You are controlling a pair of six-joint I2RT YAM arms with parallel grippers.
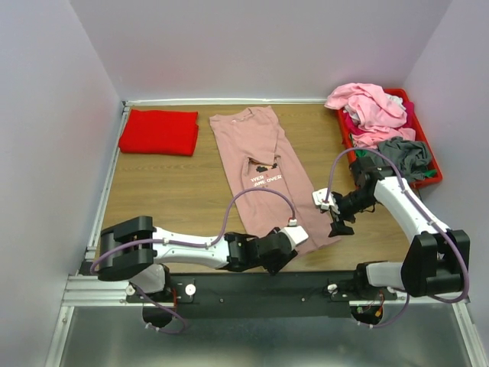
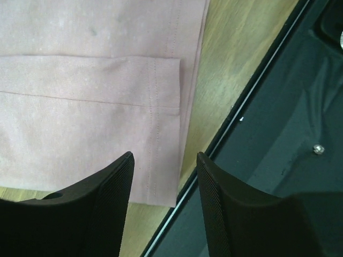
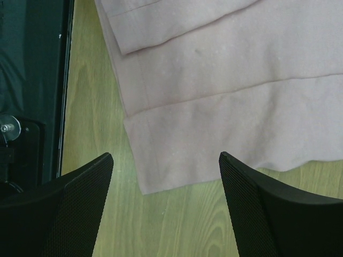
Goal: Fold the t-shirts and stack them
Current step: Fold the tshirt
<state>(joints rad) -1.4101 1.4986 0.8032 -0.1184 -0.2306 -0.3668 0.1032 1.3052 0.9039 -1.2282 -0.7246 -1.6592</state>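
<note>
The dusty-pink t-shirt (image 1: pixel 263 172) lies as a long strip on the worktop (image 1: pixel 168 199), a folded red t-shirt (image 1: pixel 159 131) left of it. Left fingers (image 2: pixel 96 211) and right fingers (image 3: pixel 64 214) hover spread above its near hem.

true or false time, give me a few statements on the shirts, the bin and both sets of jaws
1. The red shirt lies folded at the table's far left corner. True.
2. The pink shirt sits inside the bin. False: it lies flat on the table, folded lengthwise, left of the bin.
3. The jaws of the left gripper are shut on the pink shirt's hem. False: they stand open over its near corner, holding nothing.
4. The jaws of the right gripper are open and hold nothing. True.
5. The bin holds a loose heap of clothes. True.
</note>
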